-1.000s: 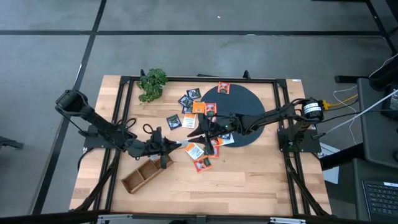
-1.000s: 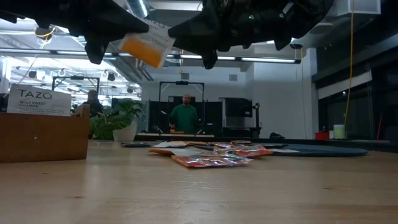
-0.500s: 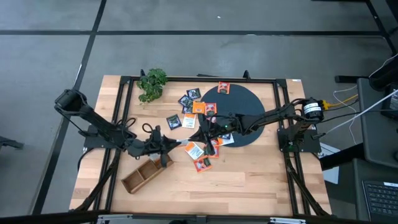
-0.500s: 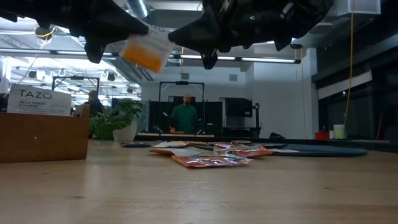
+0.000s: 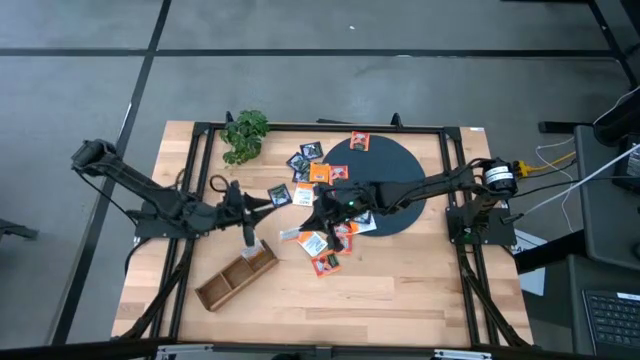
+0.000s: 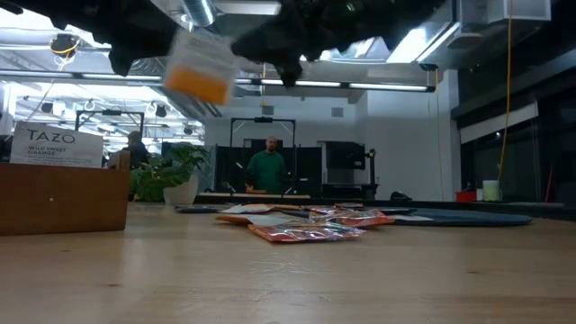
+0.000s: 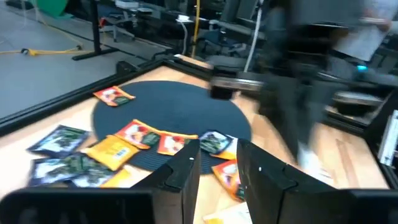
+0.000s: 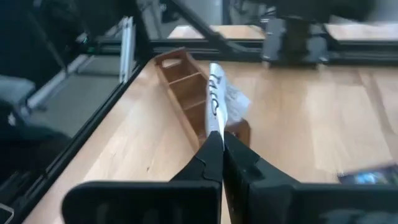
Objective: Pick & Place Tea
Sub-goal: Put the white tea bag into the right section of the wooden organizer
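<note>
An orange-and-white tea sachet (image 5: 292, 235) hangs in the air over the table's middle, with my right gripper (image 5: 312, 222) shut on it; in the low view the sachet (image 6: 198, 67) is high above the wood. My left gripper (image 7: 217, 158) is open and empty, and it stands left of the sachet (image 5: 258, 205). More tea sachets (image 5: 318, 172) lie flat on the wood and on the dark disc (image 5: 395, 165). The wooden tray (image 5: 235, 280) lies near the front left. My right gripper pinches one edge of the sachet (image 8: 216, 127) between its two fingers. The fingers come from the table's right, slanting slightly down. The sachet stands on edge and sticks out past the fingertips toward the tray, lifted clear of the table.
A green plant (image 5: 245, 135) stands at the far left. A loose pile of sachets (image 6: 301, 225) lies under my right arm, just off the disc. Black frame rails (image 5: 190, 170) run along the table's sides. A person (image 6: 265, 166) stands in the room beyond.
My left gripper has let go of the sachet and drawn back toward the table's left and far edge, rising a little. My right gripper has taken hold of the sachet; the sachet stays in the air over the same spot.
</note>
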